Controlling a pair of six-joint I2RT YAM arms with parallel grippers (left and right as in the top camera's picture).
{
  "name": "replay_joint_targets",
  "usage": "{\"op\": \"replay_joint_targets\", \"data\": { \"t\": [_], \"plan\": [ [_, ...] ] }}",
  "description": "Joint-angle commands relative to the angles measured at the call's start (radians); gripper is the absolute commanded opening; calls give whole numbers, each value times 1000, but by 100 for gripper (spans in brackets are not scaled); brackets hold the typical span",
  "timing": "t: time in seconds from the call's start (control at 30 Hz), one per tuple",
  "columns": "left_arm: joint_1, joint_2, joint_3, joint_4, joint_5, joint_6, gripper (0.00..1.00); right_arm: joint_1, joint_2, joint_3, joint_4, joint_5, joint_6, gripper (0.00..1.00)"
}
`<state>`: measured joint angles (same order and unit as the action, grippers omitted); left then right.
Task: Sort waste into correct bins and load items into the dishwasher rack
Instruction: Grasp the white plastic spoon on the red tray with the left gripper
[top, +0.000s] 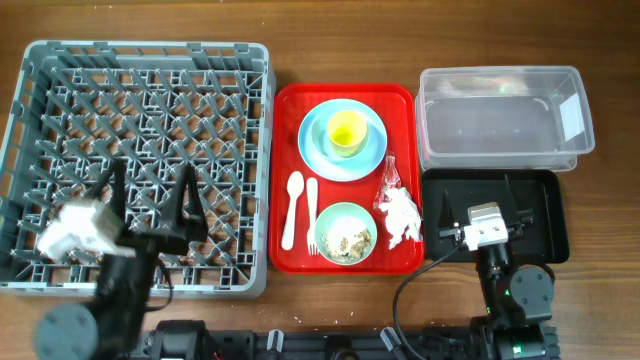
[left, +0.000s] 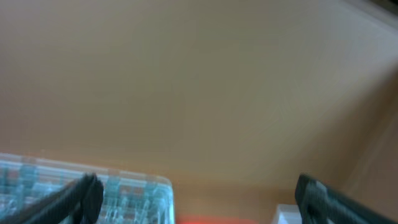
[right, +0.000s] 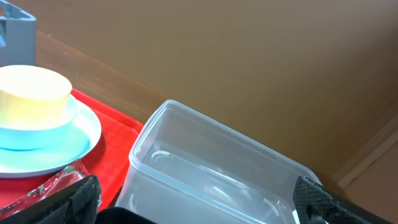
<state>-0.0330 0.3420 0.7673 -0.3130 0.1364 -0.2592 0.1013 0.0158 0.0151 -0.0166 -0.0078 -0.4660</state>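
Setting: a brown wooden worktop (top: 300, 300) seen from above, with a plain tan wall behind it in both wrist views.
Left side: the grey dishwasher rack (top: 140, 110), with nothing loaded.
Centre: a red tray (top: 400, 110) carries the yellow cup (top: 347, 132) standing on the blue plate (top: 318, 150). The spoon (top: 293, 205) and fork (top: 312, 210) lie side by side. The green bowl (top: 322, 232) holds food scraps (top: 348, 240).
Waste: the napkin (top: 400, 215) lies at the red tray's right edge, touching the wrapper (top: 390, 178).
Bins: the clear tub (top: 490, 120) is far right; the black tray (top: 540, 200) is just in front of it.
Left end effector (top: 152, 195): fingers spread wide, holding nothing, high above the rack's middle.
Right end effector (top: 475, 200): fingers spread wide, holding nothing, above the black tray.
Step in hand: probably the first pick (nothing looks sorted yet). The napkin sits nearest your right arm. Come down over its crumpled peak, pinch paper only, and lift clear of the tray lip before crossing to a bin.
Only overhead shows: the napkin, bowl and cutlery.
Only right wrist shows: the tub's bare inside, close up.
Left wrist: blurred; a rack corner and wall.
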Motion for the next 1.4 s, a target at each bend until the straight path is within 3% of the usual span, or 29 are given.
{"op": "replay_joint_targets", "data": {
  "t": [0.0, 0.13, 0.23, 0.3, 0.33, 0.43, 0.53, 0.83, 1.13, 1.2, 1.23, 1.27, 1.3, 1.37],
  "plan": [
    [-5, 295, 353, -278, 156, -19, 100, 0, -2, -2, 4, -17, -6, 100],
    [-5, 606, 688, -692, 214, -19, 100, 0, -2, -2, 4, -17, -6, 100],
    [-5, 724, 729, -758, 228, -19, 100, 0, -2, -2, 4, -17, -6, 100],
    [-5, 790, 729, -793, 319, -57, 100, 0, -2, -2, 4, -17, -6, 100],
    [-8, 837, 729, -832, 391, -63, 96, 0, -2, -2, 4, -17, -6, 100],
    [-58, 920, 718, -925, 371, -43, 66, 0, -2, -2, 4, -17, -6, 99],
    [-143, 961, 660, -915, 364, -39, 32, 0, -2, -2, 4, -17, -6, 100],
    [-503, 968, 475, -690, 16, -229, 39, 0, -2, -2, 4, -17, -6, 100],
    [-587, 973, 474, -693, -30, -229, 40, 0, -2, -2, 4, -17, -6, 100],
    [-587, 978, 474, -692, -31, -229, 32, 0, -2, -2, 4, -17, -6, 100],
    [-587, 983, 474, -692, -31, -229, 25, 0, -2, -2, 4, -17, -6, 99],
    [-587, 995, 474, -693, -30, -229, 10, 0, -2, -2, 4, -17, -6, 100],
    [-598, 1041, 474, -715, -30, -230, 4, 0, -2, -2, 4, -17, -6, 100],
    [-613, 1081, 474, -726, -30, -247, 4, 0, -2, -2, 4, -17, -6, 100]
  ]
}}
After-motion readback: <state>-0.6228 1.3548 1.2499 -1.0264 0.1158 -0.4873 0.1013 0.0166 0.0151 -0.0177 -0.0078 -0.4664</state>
